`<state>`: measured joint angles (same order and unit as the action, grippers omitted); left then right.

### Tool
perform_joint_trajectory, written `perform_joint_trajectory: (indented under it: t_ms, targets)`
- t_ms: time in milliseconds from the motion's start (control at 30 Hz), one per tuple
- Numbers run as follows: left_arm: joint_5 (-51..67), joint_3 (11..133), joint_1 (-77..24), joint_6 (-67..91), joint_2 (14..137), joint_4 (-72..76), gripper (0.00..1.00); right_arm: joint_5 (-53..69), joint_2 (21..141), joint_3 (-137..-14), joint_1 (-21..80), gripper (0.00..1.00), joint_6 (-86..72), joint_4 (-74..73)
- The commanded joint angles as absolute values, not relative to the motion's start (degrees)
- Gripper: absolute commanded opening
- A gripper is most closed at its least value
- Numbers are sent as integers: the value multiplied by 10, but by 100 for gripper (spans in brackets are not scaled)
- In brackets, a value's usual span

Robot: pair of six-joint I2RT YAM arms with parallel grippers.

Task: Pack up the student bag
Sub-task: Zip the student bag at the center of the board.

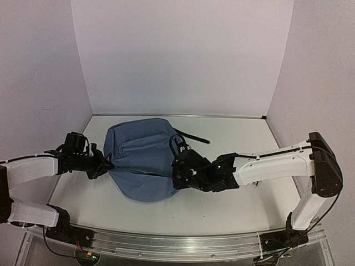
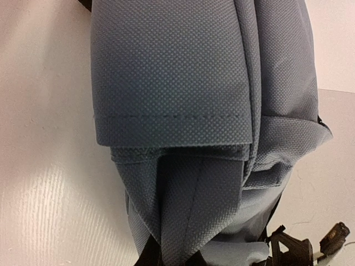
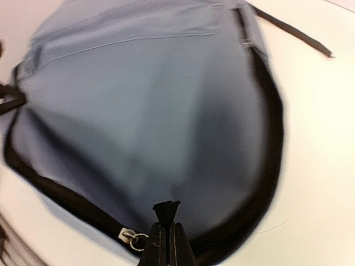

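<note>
Pale lavender walls (image 1: 183, 55) close in a white table (image 1: 233, 205) on three sides, and a large slate-blue fabric backpack (image 1: 138, 158) lies flat at its middle, between the two pincers. The right gripper (image 1: 178, 169) sits at the backpack's right edge, with the bag spreading away from its fingertips towards the far wall and the left arm. In the right wrist view, this gripper (image 3: 166, 233) has its fingers pressed together on a small black pull tab (image 3: 167, 209) that stands up from the bag's black zipper band (image 3: 272, 144). A small metal ring (image 3: 132, 239) lies just beside the fingers, though the picture is blurred.

The left gripper (image 1: 104, 164) meets the opposite side of the backpack. Its wrist camera is filled with woven fabric (image 2: 177, 83) and a stitched flap, and its dark fingertips just show at the bottom edge, with fabric between them.

A thin black strap (image 1: 194, 137) trails off the bag beyond the right gripper, towards the back wall. Bare table lies behind the right gripper out to the right wall. There is more of it on the near side of both pincers, down to the metal rail (image 1: 177, 246).
</note>
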<state>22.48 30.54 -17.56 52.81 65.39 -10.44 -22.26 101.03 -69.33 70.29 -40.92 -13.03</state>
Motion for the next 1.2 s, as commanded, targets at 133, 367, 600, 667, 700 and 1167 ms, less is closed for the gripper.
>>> perform_joint_trajectory:
  t_ms: [133,367,600,667,700,1167]
  targets:
    - [229,368,-30,425,701,-117,0,-248,959,-659,614,0,-368,-169]
    - [224,434,-69,343,668,-165,55,-105,924,-617,605,0,-320,-52]
    - [62,533,-271,234,621,-240,75,-50,914,-602,595,0,-314,-9]
    - [73,533,-315,205,631,-218,76,-34,908,-599,592,0,-315,1]
    - [83,532,-338,188,640,-204,76,-30,906,-598,589,0,-315,10]
    - [7,590,-582,24,872,-101,79,-5,886,-571,566,0,-340,41]
